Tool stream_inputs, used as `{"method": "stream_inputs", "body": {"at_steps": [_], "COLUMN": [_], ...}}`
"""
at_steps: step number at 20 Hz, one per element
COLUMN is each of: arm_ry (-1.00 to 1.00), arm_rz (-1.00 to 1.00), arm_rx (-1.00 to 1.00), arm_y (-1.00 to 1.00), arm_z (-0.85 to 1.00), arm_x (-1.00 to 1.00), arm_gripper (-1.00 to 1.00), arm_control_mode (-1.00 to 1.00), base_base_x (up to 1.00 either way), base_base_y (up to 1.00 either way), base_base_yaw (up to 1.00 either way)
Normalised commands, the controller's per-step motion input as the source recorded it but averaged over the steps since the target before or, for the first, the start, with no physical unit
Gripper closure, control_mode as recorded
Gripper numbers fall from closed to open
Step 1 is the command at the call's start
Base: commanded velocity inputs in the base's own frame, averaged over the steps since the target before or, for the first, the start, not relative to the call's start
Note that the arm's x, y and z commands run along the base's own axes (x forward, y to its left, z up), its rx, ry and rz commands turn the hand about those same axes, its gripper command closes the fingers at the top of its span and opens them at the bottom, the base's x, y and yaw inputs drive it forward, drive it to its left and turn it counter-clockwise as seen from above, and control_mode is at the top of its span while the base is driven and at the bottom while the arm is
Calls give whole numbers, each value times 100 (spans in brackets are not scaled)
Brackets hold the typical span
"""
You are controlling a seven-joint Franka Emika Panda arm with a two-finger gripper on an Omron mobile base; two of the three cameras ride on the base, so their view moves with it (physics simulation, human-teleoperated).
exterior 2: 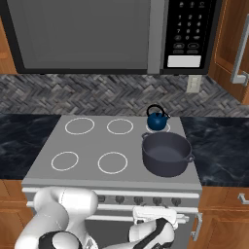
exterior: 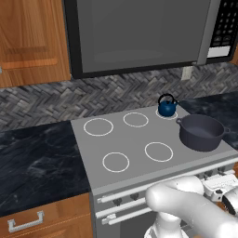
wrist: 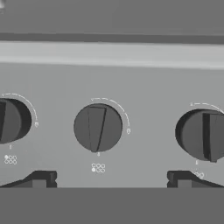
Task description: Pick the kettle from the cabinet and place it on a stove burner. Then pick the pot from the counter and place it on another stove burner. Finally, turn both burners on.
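The small dark-blue kettle [exterior: 167,106] [exterior 2: 157,119] stands on the back right stove burner [exterior 2: 168,127] of the grey cooktop [exterior: 135,139]. In front of it, the wide dark-grey pot [exterior: 201,132] [exterior 2: 166,154] sits on the cooktop's front right corner and covers the ring there. My gripper [wrist: 111,179] [exterior 2: 154,211] is low in front of the stove, facing its knob panel. It is open and holds nothing, and its fingertips [wrist: 39,179] straddle the middle knob [wrist: 97,127] without touching it.
More knobs flank that one on the left [wrist: 11,121] and right [wrist: 203,134]. Black marble counter [exterior: 37,162] [exterior 2: 221,146] lies on both sides of the stove. A microwave [exterior 2: 97,34] hangs above, with the wooden cabinet [exterior 2: 228,44] to its right.
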Motion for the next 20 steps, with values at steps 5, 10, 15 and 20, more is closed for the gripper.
{"method": "stream_inputs", "body": {"at_steps": [5,10,15,20], "arm_ry": [-5,-5,-7,-6], "arm_rz": [0,0,0,0], "arm_rx": [0,1,2,1], "arm_y": [-13,-23,-5,0], "arm_z": [-20,-20,-7,-7], "arm_x": [13,7,14,16], "arm_gripper": [-100,-100,-100,-100], "arm_control_mode": [-100,-100,-100,-100], "base_base_x": [0,0,0,0], "base_base_y": [0,0,0,0], "base_base_yaw": [0,0,0,0]}}
